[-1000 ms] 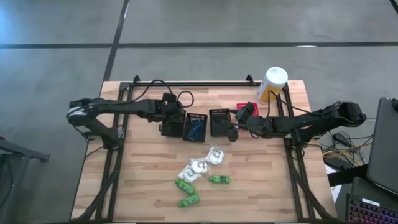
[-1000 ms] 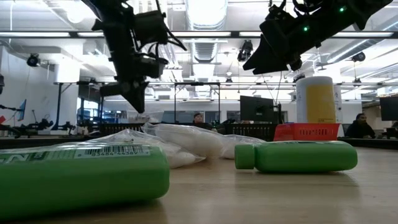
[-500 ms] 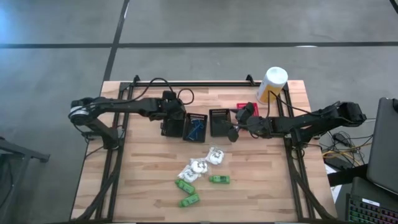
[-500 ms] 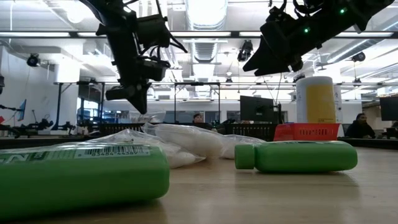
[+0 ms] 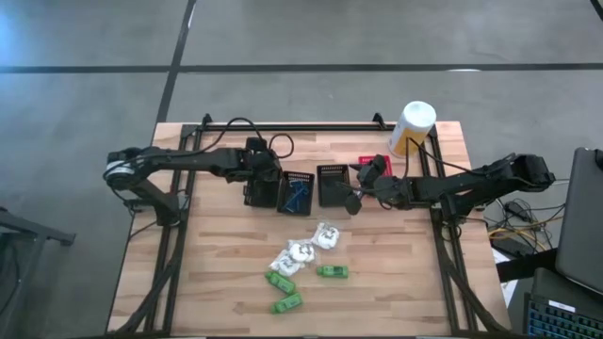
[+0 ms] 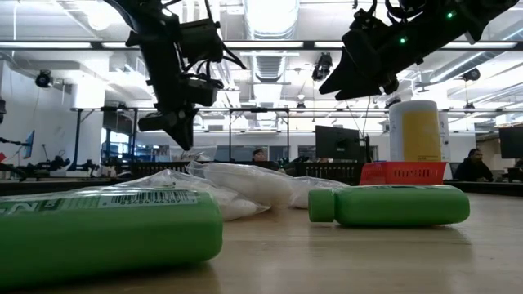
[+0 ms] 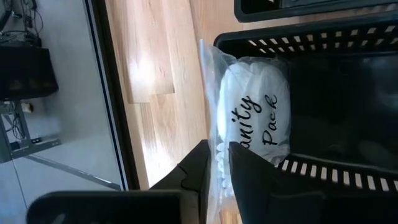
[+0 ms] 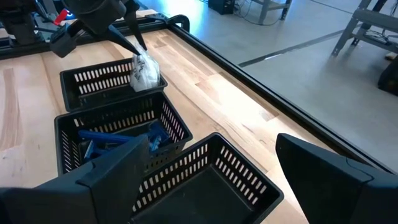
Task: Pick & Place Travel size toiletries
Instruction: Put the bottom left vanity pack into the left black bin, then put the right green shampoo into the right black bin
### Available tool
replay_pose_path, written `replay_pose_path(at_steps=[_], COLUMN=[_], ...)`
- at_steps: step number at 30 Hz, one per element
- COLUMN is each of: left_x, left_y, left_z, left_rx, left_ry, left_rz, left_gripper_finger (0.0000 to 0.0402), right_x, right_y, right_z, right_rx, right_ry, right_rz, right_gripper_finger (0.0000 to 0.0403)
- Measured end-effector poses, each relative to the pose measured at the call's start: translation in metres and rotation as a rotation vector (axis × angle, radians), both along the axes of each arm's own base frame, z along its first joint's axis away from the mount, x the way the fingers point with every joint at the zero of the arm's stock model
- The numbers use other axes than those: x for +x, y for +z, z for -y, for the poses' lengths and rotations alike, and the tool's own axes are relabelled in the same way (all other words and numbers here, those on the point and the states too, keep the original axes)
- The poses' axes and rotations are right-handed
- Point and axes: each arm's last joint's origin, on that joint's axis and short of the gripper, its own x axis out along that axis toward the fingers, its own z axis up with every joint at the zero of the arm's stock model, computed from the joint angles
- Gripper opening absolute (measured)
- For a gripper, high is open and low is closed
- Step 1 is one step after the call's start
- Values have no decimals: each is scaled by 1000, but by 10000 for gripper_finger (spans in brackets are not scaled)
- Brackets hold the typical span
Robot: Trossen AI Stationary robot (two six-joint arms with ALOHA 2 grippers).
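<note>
White clear-wrapped toiletry pack [image 7: 252, 124] is being released by the left end effector [image 7: 214, 167] over the leftmost black mesh basket [image 8: 99, 82], unmoved since half a second ago. The right end effector [image 8: 205, 168] is hovering released above another black basket [image 8: 214, 180]; the loose toiletries are lying on the wooden surface [image 5: 396, 282].

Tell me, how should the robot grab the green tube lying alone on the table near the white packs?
Probably from straight above, pinching the green tube across its narrow middle. It lies flat on the table with its long side running left to right, and bare wood shows along both long sides, so the fingers could drop down either side. The capped end looks narrower, so the body likely gives a steadier hold.
</note>
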Motion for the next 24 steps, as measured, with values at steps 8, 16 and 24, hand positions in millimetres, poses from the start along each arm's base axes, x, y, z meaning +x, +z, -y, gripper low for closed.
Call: replay_pose_path(at_steps=[8,16,24], left_x=[-3,-8,-16], left_y=[2,11,29], left_z=[1,1,16], left_rx=[3,54,57], left_ry=[29,84,85], left_rz=[-1,34,117], left_gripper_finger=[92,137,174], right_x=[0,0,0], right_y=[0,-1,-1], right_z=[0,0,0], right_rx=[0,0,0], right_ry=[-1,0,0], right_rz=[-1,-3,-3], right_gripper_finger=[324,301,288])
